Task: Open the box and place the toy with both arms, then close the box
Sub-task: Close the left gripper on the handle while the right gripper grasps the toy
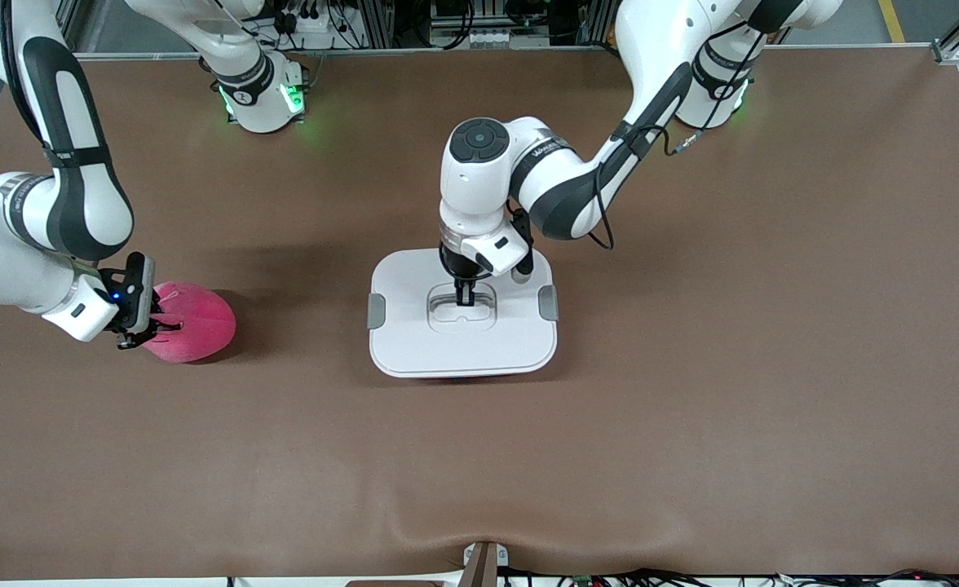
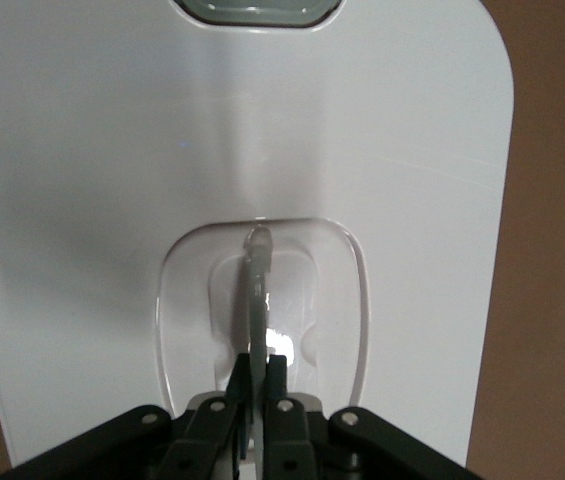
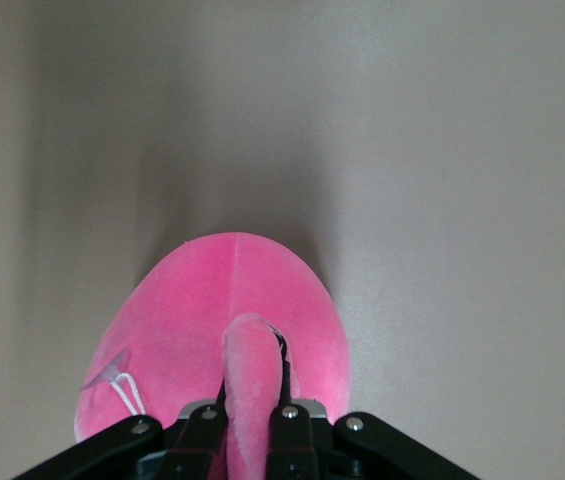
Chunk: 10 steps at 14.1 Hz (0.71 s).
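Note:
The box point(image 1: 414, 342) stands mid-table with its white lid point(image 2: 92, 200) on; only the lid and two grey side clips point(image 1: 376, 311) show. My left gripper point(image 1: 465, 300) is shut on the lid's thin upright central handle point(image 2: 258, 290) in the oval recess. The hot-pink plush toy point(image 1: 198, 322) lies on the table toward the right arm's end. My right gripper point(image 1: 152, 324) is shut on a pink ear fold of the toy point(image 3: 247, 370), well above the table. A small white tag loop point(image 3: 122, 385) shows on the toy.
The brown table mat point(image 1: 691, 367) stretches around the box and toy. A small bracket point(image 1: 483, 562) sits at the table edge nearest the front camera. Arm bases stand along the edge farthest from that camera.

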Each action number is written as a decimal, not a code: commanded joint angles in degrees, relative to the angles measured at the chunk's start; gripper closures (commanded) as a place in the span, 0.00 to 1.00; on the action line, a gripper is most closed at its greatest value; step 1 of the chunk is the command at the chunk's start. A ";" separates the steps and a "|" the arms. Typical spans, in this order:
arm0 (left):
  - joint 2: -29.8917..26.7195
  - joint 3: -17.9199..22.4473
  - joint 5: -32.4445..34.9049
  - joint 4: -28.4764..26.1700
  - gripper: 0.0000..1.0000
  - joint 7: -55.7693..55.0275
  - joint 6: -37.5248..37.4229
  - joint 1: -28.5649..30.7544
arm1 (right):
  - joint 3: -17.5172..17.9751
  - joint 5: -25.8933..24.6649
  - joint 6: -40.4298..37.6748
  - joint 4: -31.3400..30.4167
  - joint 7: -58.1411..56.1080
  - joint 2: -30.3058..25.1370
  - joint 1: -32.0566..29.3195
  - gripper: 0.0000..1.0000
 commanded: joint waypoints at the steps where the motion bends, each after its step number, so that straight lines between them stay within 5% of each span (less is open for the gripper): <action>1: 0.87 0.64 1.89 1.75 1.00 -1.28 0.33 -0.88 | 0.37 0.64 -1.74 0.74 0.55 -1.01 -0.80 1.00; 10: -1.14 0.56 1.97 1.49 1.00 -1.54 -0.46 -0.88 | 0.37 0.55 -12.17 6.36 19.49 -2.07 -0.71 1.00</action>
